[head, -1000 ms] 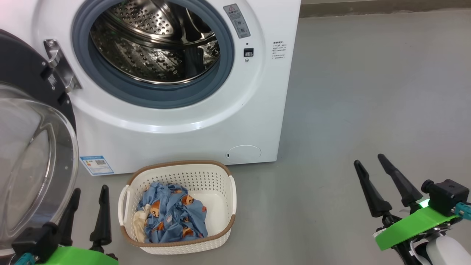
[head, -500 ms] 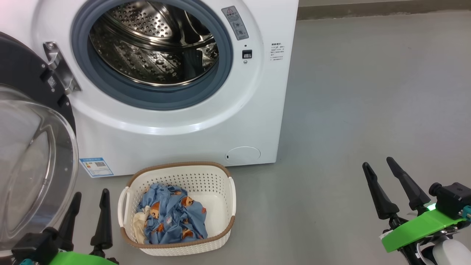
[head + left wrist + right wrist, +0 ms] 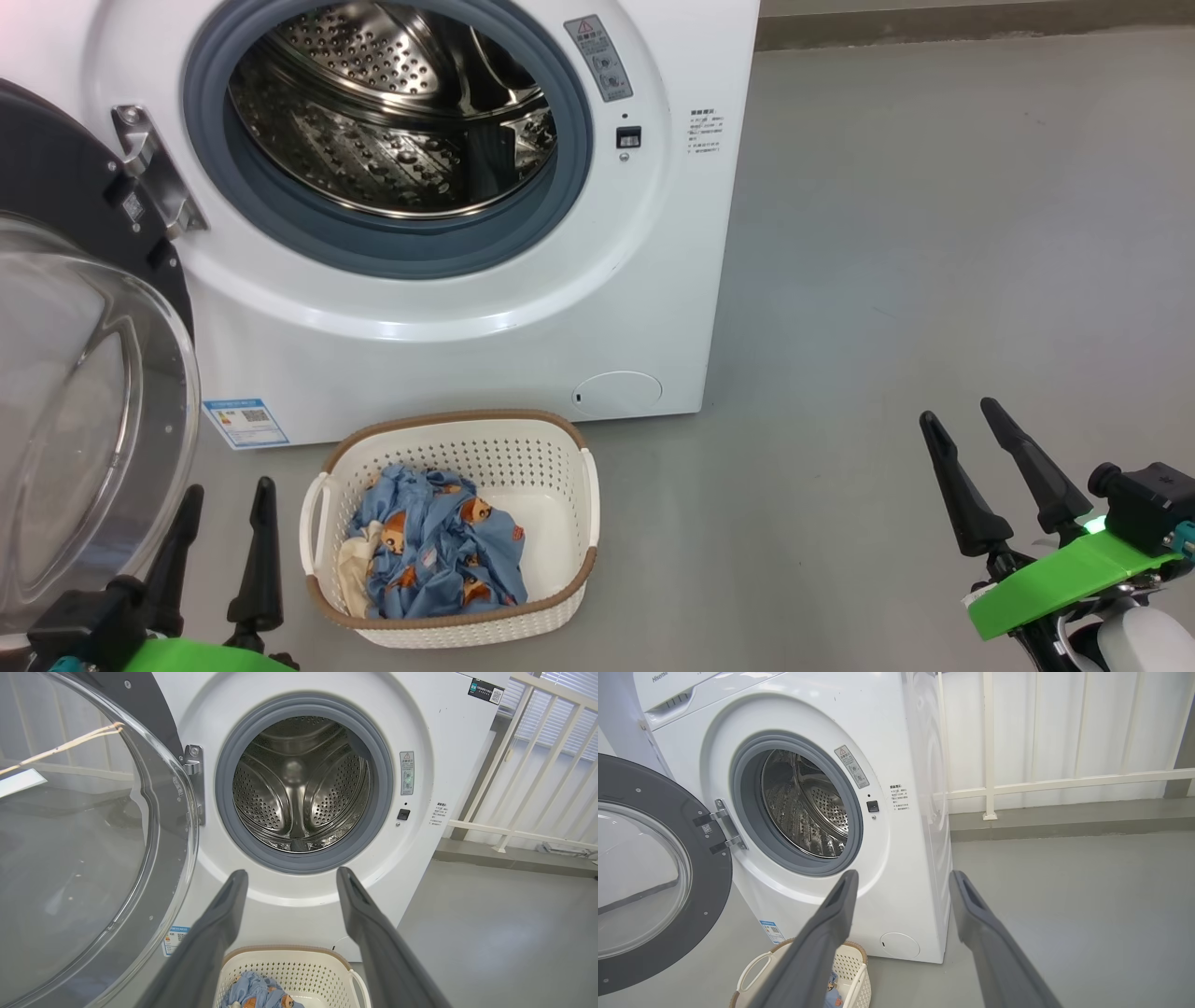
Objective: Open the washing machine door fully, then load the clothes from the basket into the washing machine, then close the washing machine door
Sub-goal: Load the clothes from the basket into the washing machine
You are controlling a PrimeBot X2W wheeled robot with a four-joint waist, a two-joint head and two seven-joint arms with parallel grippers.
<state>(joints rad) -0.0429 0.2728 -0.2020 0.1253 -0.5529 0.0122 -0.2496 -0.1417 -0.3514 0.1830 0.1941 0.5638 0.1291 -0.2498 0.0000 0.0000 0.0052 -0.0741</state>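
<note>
Door [image 3: 84,420] wide open for drum [image 3: 392,112] access; clothes [image 3: 439,551] heaped in basket [image 3: 457,417] below opening, short lift; both jaws released, empty.

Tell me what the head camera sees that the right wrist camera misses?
Head view: the left gripper and the bears printed on the clothes. Right wrist view: a white railing. Both: the washer, its open door, the drum, the basket and the open right gripper.
</note>
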